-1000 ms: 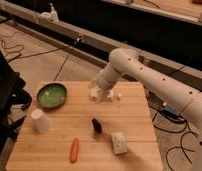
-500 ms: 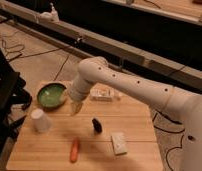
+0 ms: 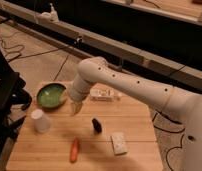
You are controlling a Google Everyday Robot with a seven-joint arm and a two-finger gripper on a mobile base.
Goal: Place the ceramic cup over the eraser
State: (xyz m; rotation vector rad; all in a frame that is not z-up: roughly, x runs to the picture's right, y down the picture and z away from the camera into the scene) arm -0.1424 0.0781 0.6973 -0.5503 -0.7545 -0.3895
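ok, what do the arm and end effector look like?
The arm is a smooth white rounded shell with small dark dots, no exposed cables. The end effector is small, pale tan, over the table beside the green bowl.

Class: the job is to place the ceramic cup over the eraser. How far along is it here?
Done: nothing; the ceramic cup stands on the table, left, apart from the eraser. In hand: the hand hovers open and empty by the green bowl. Left: grasping the cup and setting it over the eraser.
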